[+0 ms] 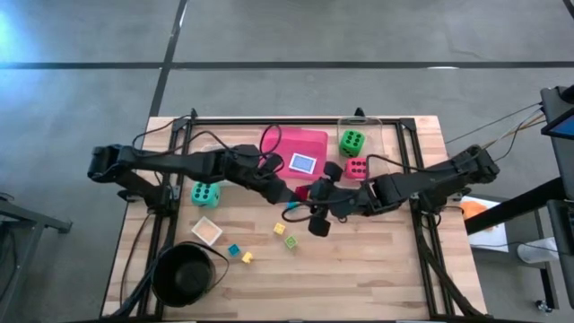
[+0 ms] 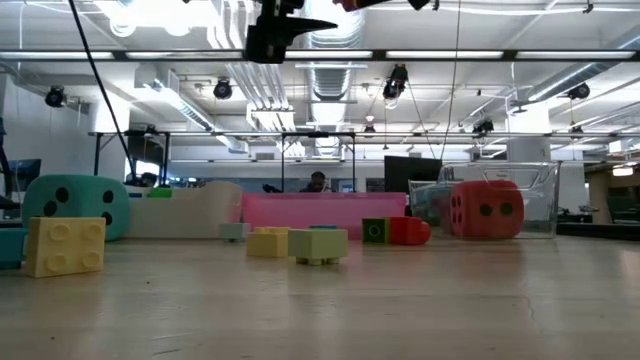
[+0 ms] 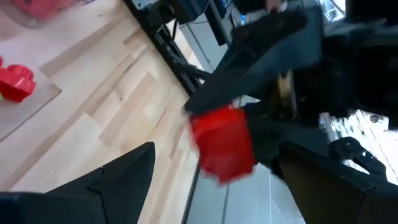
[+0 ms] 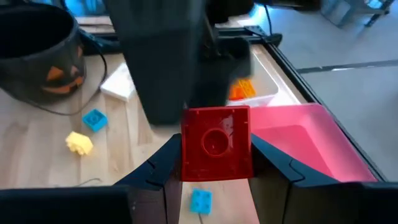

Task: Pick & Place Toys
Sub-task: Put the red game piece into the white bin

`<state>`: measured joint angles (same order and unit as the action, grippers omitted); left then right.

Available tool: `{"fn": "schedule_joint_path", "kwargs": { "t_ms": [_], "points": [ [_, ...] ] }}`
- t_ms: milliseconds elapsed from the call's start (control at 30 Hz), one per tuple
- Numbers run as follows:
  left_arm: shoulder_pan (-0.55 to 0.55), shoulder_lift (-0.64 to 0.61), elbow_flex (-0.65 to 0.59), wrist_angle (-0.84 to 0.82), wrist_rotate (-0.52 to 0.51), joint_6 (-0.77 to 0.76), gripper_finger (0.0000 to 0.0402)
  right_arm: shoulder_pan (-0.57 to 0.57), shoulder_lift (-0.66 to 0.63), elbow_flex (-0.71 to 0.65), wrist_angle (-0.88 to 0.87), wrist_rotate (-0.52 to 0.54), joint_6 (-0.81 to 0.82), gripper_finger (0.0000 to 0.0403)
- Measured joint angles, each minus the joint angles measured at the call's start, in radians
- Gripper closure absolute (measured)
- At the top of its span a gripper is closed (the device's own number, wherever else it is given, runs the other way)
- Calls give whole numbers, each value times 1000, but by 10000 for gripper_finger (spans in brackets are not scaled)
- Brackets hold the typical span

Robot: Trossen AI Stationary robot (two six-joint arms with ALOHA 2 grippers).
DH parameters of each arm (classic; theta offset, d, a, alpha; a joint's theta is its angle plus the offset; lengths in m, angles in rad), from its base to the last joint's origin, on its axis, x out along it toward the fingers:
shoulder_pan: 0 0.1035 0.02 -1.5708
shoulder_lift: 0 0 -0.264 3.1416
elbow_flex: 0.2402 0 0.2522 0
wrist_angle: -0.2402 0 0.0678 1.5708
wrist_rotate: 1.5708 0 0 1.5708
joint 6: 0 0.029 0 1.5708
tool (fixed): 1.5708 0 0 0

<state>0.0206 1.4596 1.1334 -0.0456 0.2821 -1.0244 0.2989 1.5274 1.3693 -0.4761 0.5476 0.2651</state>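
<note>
The right hand (image 4: 214, 163) grips a small red plastic block (image 4: 216, 151) at frame centre, raised above the wooden surface (image 1: 377, 260). The left hand (image 3: 211, 180) hangs wide beside it. Let the left hand close on it before releasing.

The wooden table (image 1: 377, 260) carries a black bowl (image 1: 184, 274), white tray (image 1: 205, 231), pink tray (image 1: 300, 148), teal die (image 1: 205, 194), red die (image 1: 356, 168), and small blocks (image 1: 285, 235); the green die (image 1: 352, 141) seems inside a clear tray (image 1: 387, 135)

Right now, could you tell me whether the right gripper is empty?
No, the right gripper is clamped on a red block between its fingers.
</note>
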Motion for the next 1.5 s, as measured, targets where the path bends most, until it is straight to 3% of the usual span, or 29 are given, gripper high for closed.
{"fn": "schedule_joint_path", "kwargs": {
  "t_ms": [700, 1233, 1433, 1500],
  "points": [
    [1, 17, 20, -37, 33, 4, 69, 2, 13, 0, 27, -36, -44, 275],
    [2, 17, 19, -42, 57, -9, 283, 1, 15, -2, 60, -75, -77, 275],
    [5, 17, 18, -43, 64, -13, 298, 2, 15, -2, 62, -70, -96, 274],
    [6, 17, 18, -41, 72, -5, 298, 2, 15, -2, 67, -72, -89, 249]
  ]
}}
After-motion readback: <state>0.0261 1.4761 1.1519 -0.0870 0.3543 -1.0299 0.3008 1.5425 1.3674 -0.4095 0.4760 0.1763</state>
